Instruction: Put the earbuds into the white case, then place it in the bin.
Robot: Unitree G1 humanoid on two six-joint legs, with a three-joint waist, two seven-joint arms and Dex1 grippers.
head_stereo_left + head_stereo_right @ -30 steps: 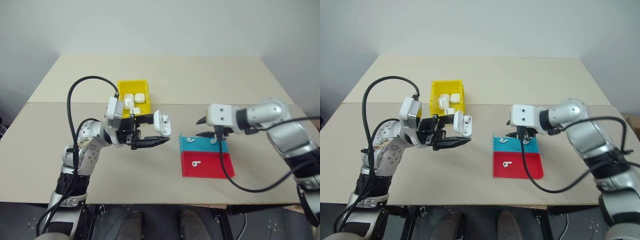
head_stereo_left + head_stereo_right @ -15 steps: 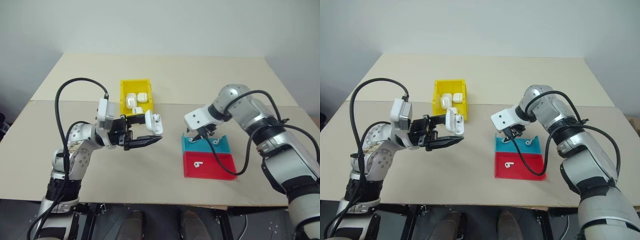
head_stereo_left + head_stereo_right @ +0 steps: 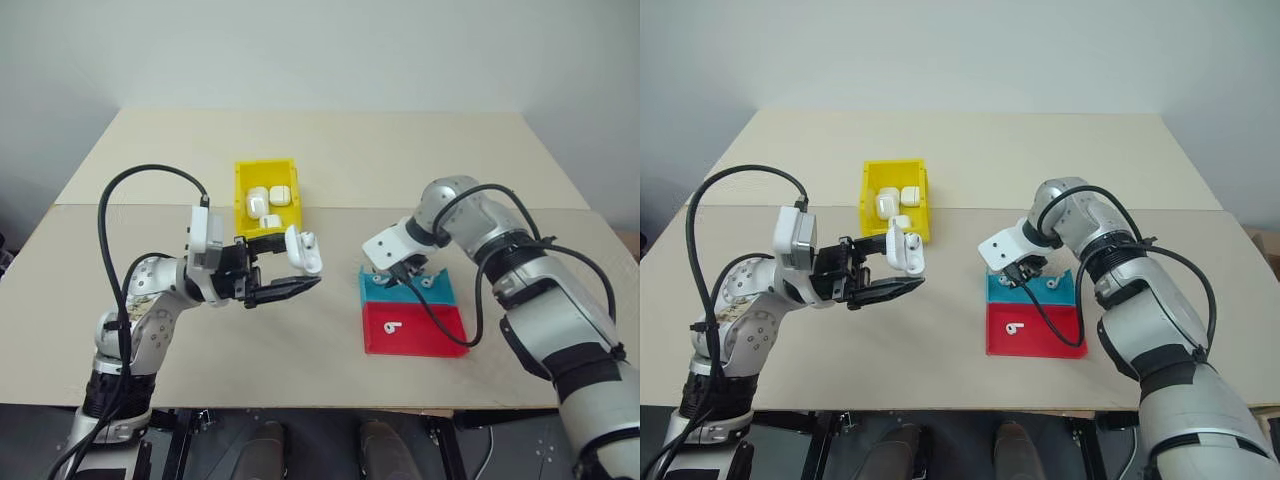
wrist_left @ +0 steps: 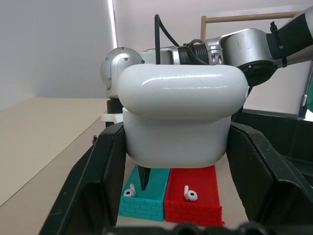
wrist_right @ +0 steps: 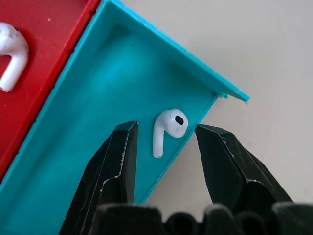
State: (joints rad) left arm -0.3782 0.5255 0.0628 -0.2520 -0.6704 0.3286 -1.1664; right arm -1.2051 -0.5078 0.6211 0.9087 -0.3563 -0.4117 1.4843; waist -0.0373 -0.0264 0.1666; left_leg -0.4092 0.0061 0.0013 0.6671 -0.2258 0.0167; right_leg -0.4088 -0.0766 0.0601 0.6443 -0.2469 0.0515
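Right gripper (image 5: 164,134) open astride one earbud (image 5: 167,128); left gripper (image 3: 290,272) clamped on the white case (image 4: 182,116).

Right fingers bracket the earbud without visible contact, in a corner of the blue tray (image 5: 88,142); a second earbud (image 3: 395,326) lies in the adjoining red tray (image 3: 440,335). Earbuds are judged light, rigid and slippery: pinch across the bulb, gently, as the glossy shell may squirt free. Case is held mid-body, lid open, above the table. Farther off, the yellow bin (image 3: 243,178) already holds cases.

Beige table (image 3: 330,150): yellow bin (image 3: 267,175), blue tray (image 3: 405,291), red tray (image 3: 415,328).
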